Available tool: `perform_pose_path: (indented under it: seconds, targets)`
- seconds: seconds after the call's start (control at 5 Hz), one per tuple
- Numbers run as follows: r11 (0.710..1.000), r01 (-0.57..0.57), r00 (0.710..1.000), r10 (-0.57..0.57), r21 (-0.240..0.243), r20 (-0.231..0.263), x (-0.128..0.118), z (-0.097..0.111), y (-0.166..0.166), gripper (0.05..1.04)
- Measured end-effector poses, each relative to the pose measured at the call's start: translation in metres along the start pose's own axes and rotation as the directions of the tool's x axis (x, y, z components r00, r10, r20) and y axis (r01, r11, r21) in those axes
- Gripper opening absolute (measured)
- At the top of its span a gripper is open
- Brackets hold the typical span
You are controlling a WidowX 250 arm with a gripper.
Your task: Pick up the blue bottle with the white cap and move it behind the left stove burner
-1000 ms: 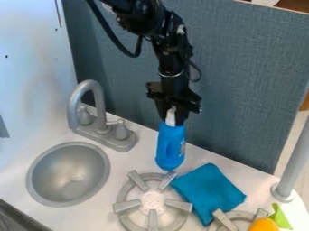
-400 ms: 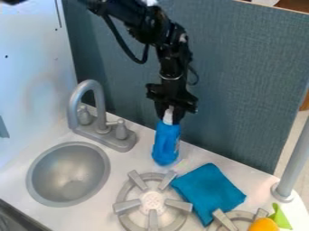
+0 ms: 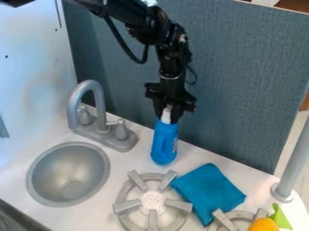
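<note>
Blue, the plastic bottle (image 3: 164, 143) should be guided vertically, with even pressure on its narrow white neck (image 3: 166, 115), so that swinging is avoided. This neck is grasped by the gripper (image 3: 167, 118), its jaws parted only by the neck's width. The bottle is held between faucet (image 3: 91, 85) and teal cloth (image 3: 208, 189); the arm (image 3: 174, 58) is bent, wrist pointed downward.

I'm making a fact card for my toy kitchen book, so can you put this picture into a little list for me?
Gripper: around the bottle's white top
Bottle: blue, upright
Cloth: teal, beside the stove burner
Sink: round, grey
Faucet: grey, behind the sink
Front right corner: orange thing, green thing
</note>
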State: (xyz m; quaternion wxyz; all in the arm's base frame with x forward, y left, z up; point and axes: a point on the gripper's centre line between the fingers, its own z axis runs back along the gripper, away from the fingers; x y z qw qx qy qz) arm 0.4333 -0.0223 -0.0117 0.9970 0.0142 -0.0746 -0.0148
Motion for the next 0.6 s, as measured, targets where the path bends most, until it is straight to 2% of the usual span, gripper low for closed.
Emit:
perform_pose_path:
  seconds: [0.2,0.4,0.6]
  targets:
    - [1.000,-0.004,1.000,0.005,0.002,-0.020,-0.006,-0.003,0.000,0.856]
    - [1.000,-0.007,0.999,0.006,-0.019,-0.040,-0.014,-0.003,-0.003,1.014]
    - [0.999,-0.028,0.999,0.030,-0.037,0.040,-0.007,0.048,-0.004,1.010]
